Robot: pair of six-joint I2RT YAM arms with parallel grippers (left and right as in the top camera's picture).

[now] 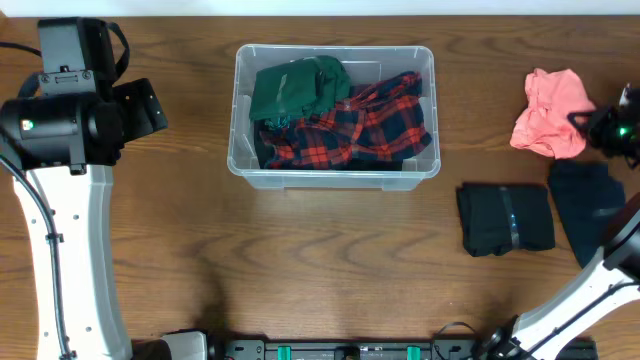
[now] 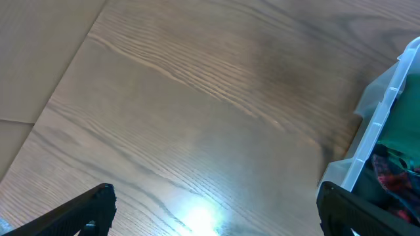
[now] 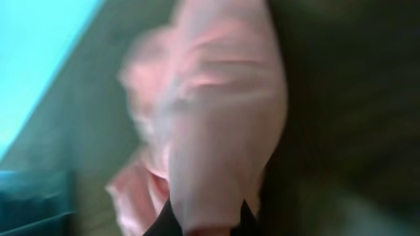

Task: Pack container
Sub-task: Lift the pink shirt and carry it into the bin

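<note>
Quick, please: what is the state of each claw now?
Left claw: open, holding nothing.
Right claw: closed on the pink cloth, though the view is blurred.

Left arm (image 1: 70, 260): long white link with rounded edges; black motor housings (image 1: 70, 110) at joint, with small green status light (image 1: 27, 125); thin black cable (image 1: 40, 225) alongside link. Left gripper (image 2: 216, 200) — fingers (image 2: 82, 211) matte black, angular. Right arm (image 1: 585, 295): white link, black wrist (image 1: 612, 128) — green light (image 1: 622, 131); its fingertips in wrist view dark, blurred.
</note>
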